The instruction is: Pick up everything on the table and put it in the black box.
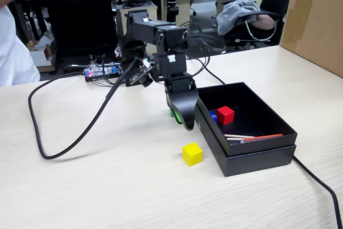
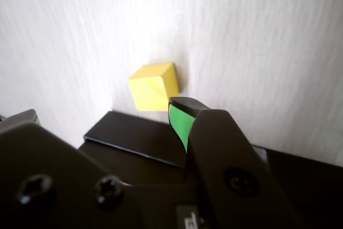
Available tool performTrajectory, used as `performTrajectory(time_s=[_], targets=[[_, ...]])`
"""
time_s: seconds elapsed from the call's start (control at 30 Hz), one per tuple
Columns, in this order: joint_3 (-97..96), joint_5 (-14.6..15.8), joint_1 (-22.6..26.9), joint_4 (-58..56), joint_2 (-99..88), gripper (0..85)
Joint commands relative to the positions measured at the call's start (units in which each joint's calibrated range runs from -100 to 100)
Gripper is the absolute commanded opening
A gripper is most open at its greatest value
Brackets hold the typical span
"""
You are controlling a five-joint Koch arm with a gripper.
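On the pale table [image 1: 80, 186], going left to right in the fixed view, a black cable [image 1: 64, 143] loops across the wood, then comes the arm with its gripper [image 1: 182, 116] pointing down just left of the black box [image 1: 257, 156]. A sliver of green [image 1: 172, 114] peeks out behind the black finger; the wrist view makes it plainer, showing the green lining on the finger's inner face, and the gripper is open and empty. The yellow cube [image 1: 192, 154] sits on the table just beside the box's near left corner, below the gripper; from the wrist it shows just beyond the box edge [image 2: 134, 135]. Only the fixed view looks into the box: the blue cube [image 1: 213, 116] and the red cube [image 1: 225, 115] touch near the left wall, with thin red and white sticks [image 1: 252, 138] along the front wall. Count: three cubes, one of each colour, two in the box, one on the table, none gripped. Farther right stands a brown cardboard box [image 1: 316, 20].
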Motion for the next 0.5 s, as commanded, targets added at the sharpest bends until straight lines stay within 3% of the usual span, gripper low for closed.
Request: performTrajectory(time_s=[0.0, 0.33, 0.47], targets=[[6.91, -1.95, -0.15, 1.79, 4.63, 47.7], [7.00, -2.15, 0.29, 1.79, 11.63, 47.1], [7.00, -2.34, 0.29, 1.18, 14.39, 37.1]])
